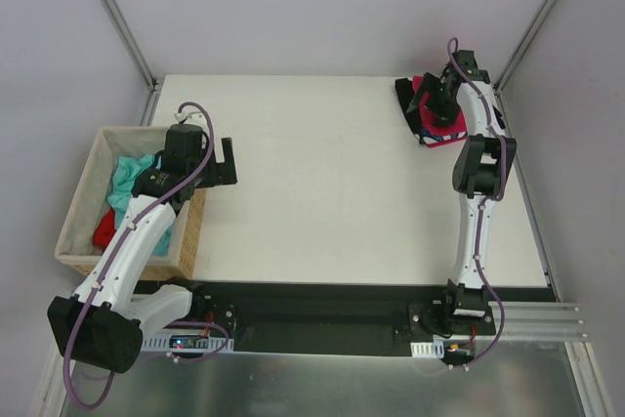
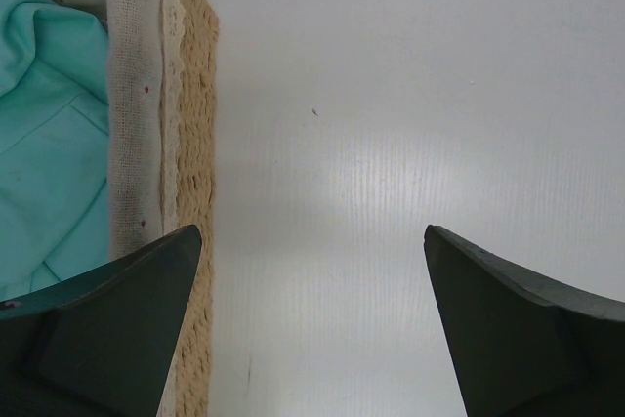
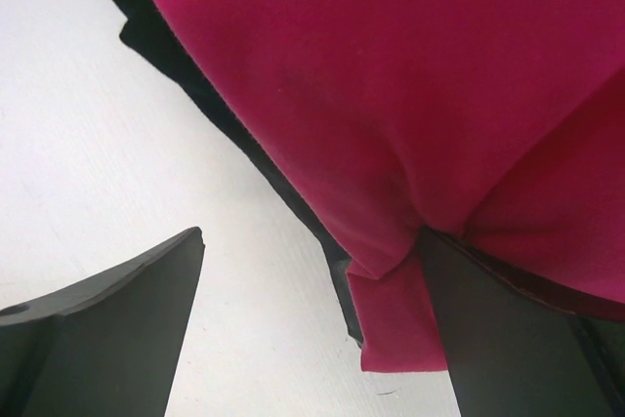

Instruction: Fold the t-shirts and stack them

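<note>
A folded magenta-pink t-shirt [image 3: 410, 75] lies on a black t-shirt [image 3: 283, 183] at the table's far right corner. In the top view the magenta-pink t-shirt [image 1: 447, 137] and the black t-shirt [image 1: 404, 94] show partly under my right gripper [image 1: 436, 104]. My right gripper [image 3: 312, 236] is open at the stack's edge, and its right finger is on top of the pink cloth. A teal-green t-shirt [image 1: 129, 178] and a bright red t-shirt [image 1: 105, 229] lie crumpled in the basket. My left gripper [image 1: 226, 160] hangs open over the bare table beside the basket. Seen from the wrist, the left gripper [image 2: 312, 241] holds nothing, and the teal-green t-shirt [image 2: 49, 134] is at the left.
The tan wicker basket [image 1: 190, 231] with cloth lining stands at the table's left edge, and its rim [image 2: 161, 144] runs just under my left finger. White walls and metal frame posts [image 1: 117, 17] enclose the table's back and sides.
</note>
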Tool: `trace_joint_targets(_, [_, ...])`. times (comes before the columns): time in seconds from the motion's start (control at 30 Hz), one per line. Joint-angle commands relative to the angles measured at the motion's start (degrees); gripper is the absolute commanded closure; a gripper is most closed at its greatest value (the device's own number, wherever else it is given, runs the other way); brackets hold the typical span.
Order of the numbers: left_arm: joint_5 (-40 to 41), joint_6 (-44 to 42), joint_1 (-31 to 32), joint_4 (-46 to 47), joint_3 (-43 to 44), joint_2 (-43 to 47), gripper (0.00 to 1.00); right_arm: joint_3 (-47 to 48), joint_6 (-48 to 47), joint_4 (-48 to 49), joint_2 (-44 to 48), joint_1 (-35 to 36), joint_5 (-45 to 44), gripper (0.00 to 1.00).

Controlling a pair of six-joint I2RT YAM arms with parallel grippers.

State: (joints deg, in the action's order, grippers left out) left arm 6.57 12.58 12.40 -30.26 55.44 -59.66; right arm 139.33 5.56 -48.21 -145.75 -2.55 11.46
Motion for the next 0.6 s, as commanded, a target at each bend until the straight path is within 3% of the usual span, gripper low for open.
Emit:
trace_joint_targets(0.0, [1.0,-0.8,0.5,1.0,-0.2,0.8,0.01,1.6,-1.2,0.9,-2.0,-3.3,-6.2,0.04])
trace_joint_targets(0.57, [1.1,-0.7,0.5,0.9,-0.2,0.3,0.01,2.1,-1.3,2.1,-2.3,-5.5,-6.7,0.03])
